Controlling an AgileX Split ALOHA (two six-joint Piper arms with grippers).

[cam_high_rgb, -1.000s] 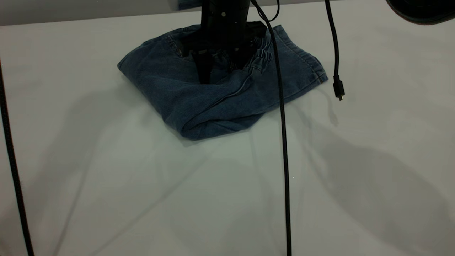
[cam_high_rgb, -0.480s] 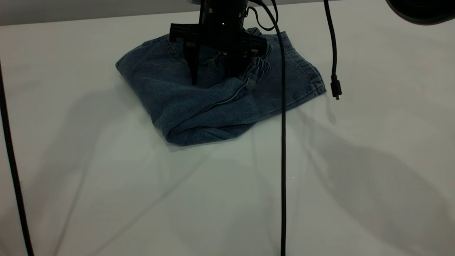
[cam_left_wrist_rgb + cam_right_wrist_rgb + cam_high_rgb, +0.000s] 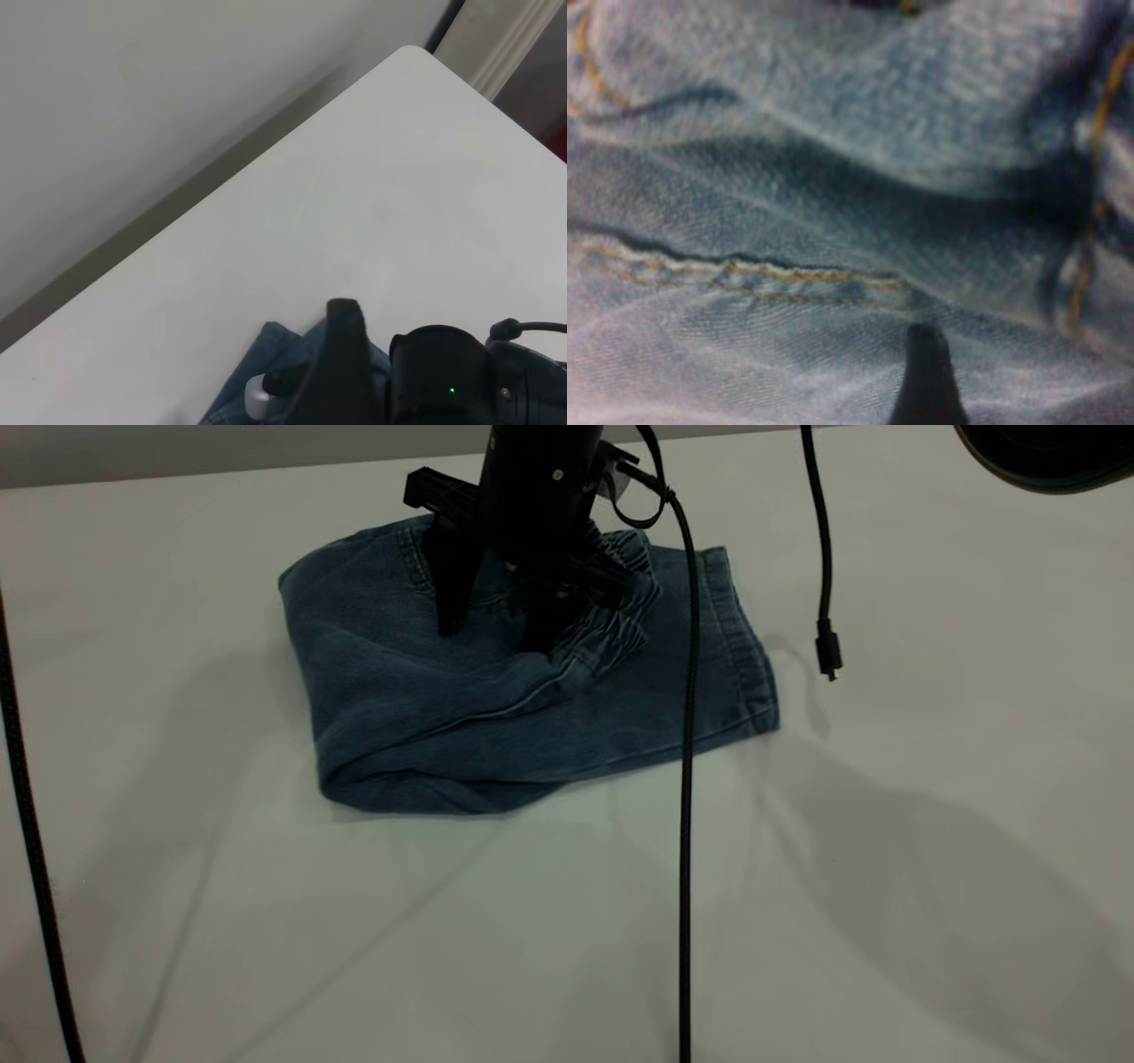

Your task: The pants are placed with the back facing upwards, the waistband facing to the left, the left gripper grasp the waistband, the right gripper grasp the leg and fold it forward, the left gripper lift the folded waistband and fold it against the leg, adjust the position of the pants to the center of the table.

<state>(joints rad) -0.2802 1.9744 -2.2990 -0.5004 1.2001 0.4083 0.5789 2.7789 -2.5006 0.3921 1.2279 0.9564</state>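
Note:
The pants [image 3: 425, 700] lie folded into a thick blue denim bundle on the far middle of the table [image 3: 886, 868]. Their ruffled waistband [image 3: 607, 633] sits on top, and a stitched leg hem [image 3: 744, 655] points right. My right gripper [image 3: 493, 638] stands upright on the bundle, open, with both spread fingertips pressed into the denim beside the waistband. Close up, one black fingertip [image 3: 926, 381] rests on the cloth below an orange-stitched seam [image 3: 788, 274]. The left wrist view shows the right gripper's black body [image 3: 443, 381] over a corner of the pants [image 3: 275, 341]. The left gripper is out of view.
A thick black cable [image 3: 687, 797] drops from the right gripper across the front of the table. A thin cable with a plug [image 3: 828, 655] hangs right of the pants. Another cable [image 3: 27, 824] runs down the left edge. A dark rounded object [image 3: 1045, 452] sits at top right.
The right gripper has turned and shifted slightly left, fingers still spread. The pants have rotated and slid with it, the front fold swinging left and the hem swinging toward the front.

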